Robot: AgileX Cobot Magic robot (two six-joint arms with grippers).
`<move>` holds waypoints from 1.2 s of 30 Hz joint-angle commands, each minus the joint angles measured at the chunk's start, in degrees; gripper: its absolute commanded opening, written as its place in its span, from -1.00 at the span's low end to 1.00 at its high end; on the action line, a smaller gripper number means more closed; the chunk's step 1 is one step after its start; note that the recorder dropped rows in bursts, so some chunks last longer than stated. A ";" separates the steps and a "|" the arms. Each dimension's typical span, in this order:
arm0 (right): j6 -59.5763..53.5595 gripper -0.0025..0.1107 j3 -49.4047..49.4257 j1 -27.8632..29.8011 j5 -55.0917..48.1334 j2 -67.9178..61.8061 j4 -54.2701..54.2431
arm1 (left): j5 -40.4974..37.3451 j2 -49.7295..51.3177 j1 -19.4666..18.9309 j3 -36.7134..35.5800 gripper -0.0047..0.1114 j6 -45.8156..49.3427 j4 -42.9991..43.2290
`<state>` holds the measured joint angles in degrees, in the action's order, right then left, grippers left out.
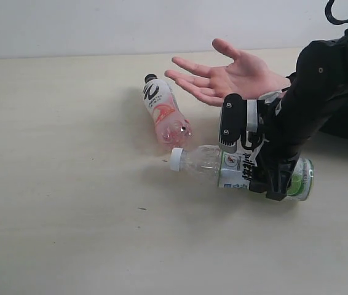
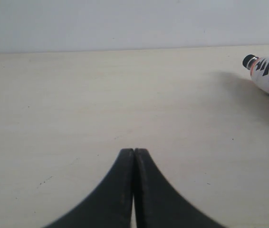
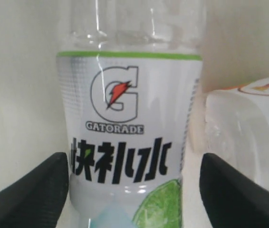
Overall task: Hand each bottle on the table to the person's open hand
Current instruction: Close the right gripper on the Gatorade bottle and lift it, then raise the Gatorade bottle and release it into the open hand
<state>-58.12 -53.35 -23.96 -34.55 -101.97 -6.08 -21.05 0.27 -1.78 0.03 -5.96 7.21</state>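
A broad pale cream table point(image 1: 69, 233) with faint grain and a few dark specks is seen, bounded at its far edge by a plain white wall point(image 1: 100, 24). Near the far edge, right of the middle, a person's open hand point(image 1: 235, 77) is held palm up, its fingers directed toward the left edge. Just in front of it a pink-and-white labelled bottle point(image 1: 162, 110) is laid on its side, its black cap toward the far edge. Its base is found just beside the neck of a lime Gatorade bottle point(image 1: 205, 161), which lies on its side toward the right edge, white cap pointing left; contact between the two cannot be told. The black-sleeved right arm is lowered from the right edge, and the right gripper point(image 1: 254, 163) is set astride the Gatorade label, jaws spread to either side. The left gripper point(image 2: 134, 152) is held well above bare tabletop, jaws pressed together.
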 commanded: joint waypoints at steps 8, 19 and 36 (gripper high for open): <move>-0.15 0.30 -0.16 -0.03 1.26 -3.81 -0.75 | 0.22 -0.27 0.24 -0.03 -0.88 -0.25 0.01; -0.15 -0.71 -0.16 -0.03 -9.80 -2.53 -1.02 | 0.22 -0.27 0.24 -0.03 -0.88 -0.25 0.01; 36.39 -0.96 -0.83 -0.03 -35.41 15.86 9.46 | 0.22 -0.27 0.24 -0.03 -0.88 -0.25 0.01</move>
<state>-29.62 -53.48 -23.96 -69.67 -87.46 0.00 -21.05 0.27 -1.78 0.03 -5.96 7.21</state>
